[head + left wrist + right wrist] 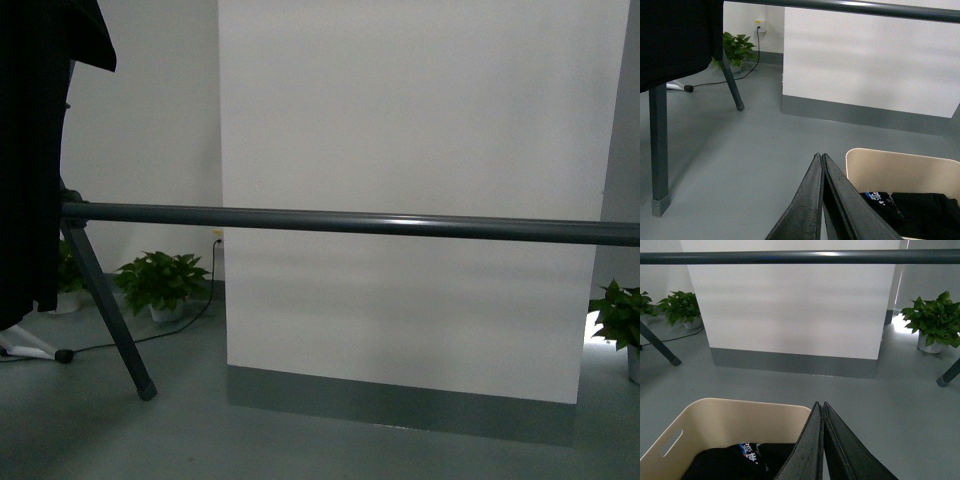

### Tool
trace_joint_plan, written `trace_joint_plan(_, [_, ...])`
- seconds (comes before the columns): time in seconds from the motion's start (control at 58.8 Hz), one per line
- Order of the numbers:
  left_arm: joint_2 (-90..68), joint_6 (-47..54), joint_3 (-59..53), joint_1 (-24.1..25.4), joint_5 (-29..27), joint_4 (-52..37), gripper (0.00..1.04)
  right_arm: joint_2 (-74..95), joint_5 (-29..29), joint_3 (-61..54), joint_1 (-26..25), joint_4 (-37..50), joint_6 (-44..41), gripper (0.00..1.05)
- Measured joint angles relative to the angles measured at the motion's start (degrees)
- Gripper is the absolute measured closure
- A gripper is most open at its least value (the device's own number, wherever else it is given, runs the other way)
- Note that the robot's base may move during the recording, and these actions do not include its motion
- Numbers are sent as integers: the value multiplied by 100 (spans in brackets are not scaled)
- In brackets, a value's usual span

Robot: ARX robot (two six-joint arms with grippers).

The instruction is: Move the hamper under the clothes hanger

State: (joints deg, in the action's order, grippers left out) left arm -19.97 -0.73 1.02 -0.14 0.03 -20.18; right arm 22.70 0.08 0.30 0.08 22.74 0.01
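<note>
Heads up, both your left fingers [821,159] and right fingers [820,407] are pressed together, holding nothing, so pushing the hamper [735,421] could skid or tip it into the rack leg [108,312]. It sits on the floor just short of the hanger bar [350,221] (dark clothes [740,460] inside).

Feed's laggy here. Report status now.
Both tools shut, empty: left, right. Hamper floor-side, short of hanger bar. Path clear.

Left gripper [822,156] & right gripper [820,404]: long black tapered jaws, smooth matte, thin seam btwn
</note>
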Motion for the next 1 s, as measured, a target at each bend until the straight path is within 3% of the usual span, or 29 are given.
trace_joint_plan(0.595, [1003,0,0,0,0,1001,101,-1139,0,0,0,-1121,0,103])
trace_joint_plan(0.714, [1827,7,0,0,0,1947,101,-1370,2,0,0,-1357,0,103])
trace_joint_plan(0.833, [1963,22,0,0,-11,2004,101,-2072,-15,4,0,-2214,0,103])
trace_joint_plan(1.004, [1974,24,0,0,-2,2011,101,-2240,-15,4,0,-2267,0,103])
